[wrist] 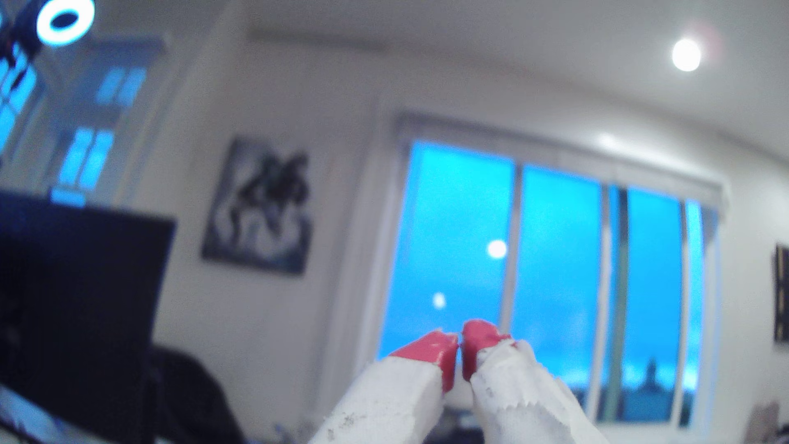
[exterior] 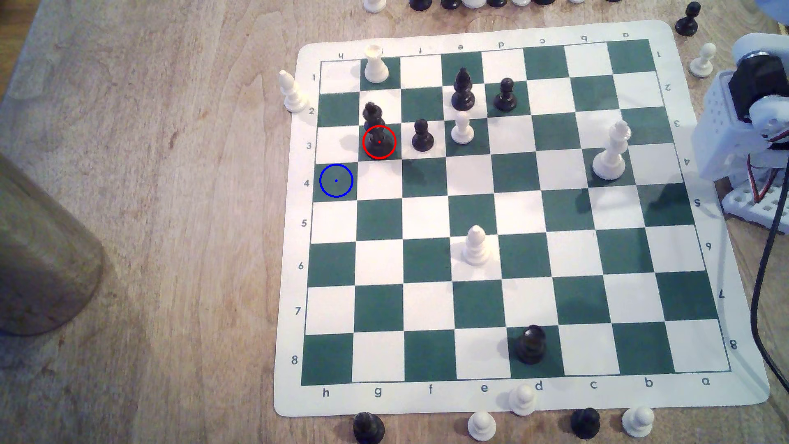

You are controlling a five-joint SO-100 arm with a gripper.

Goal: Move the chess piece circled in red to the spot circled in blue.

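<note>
Nothing is moved yet: the black queen stands on its red-ringed square, diagonally adjacent to the blue-ringed square. Gripper is clenched empty, aimed at the room.

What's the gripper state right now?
Gripper: closed, red fingertips together, nothing held, pointing at the room away from the board.

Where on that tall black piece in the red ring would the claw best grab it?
Probably from straight above, pinching the slim body of the black chess piece under its knobby top. It stands upright, and a black pawn nearby leaves little side room. The gripper looks shut.
</note>
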